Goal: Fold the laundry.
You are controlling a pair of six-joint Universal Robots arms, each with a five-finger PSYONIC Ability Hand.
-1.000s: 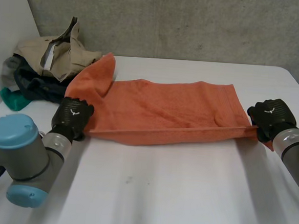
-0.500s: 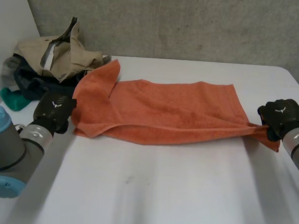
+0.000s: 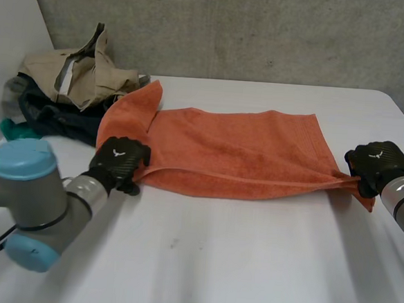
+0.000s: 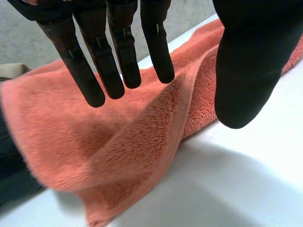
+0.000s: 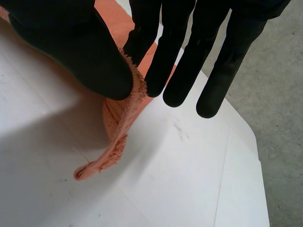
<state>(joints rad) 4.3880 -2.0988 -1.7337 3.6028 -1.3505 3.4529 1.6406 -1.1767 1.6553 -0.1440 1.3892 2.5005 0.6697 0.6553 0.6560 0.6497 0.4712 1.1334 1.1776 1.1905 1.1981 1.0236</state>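
The orange towel point(image 3: 237, 150) lies stretched across the middle of the white surface point(image 3: 249, 266), its near long edge raised in a soft ridge and its left end bunched up toward the back. At the right end, the right robot hand point(image 3: 376, 164) pinches a corner between thumb and straight fingers, with a short tail of cloth hanging below the thumb. At the left near corner, the left robot hand point(image 3: 120, 161) is relaxed and grips nothing: its fingers point(image 4: 118, 52) hover straight over the pile while the thumb point(image 4: 246, 61) stands apart on the other side of the folded hem. The step in hand looks like securing this corner. To do it well, the left should close on the hem itself, catching both layers, before either arm lifts; the right should keep its tension even so the edge stays straight. A heap of clothes point(image 3: 68, 87) sits just behind the left end, near enough to snag.
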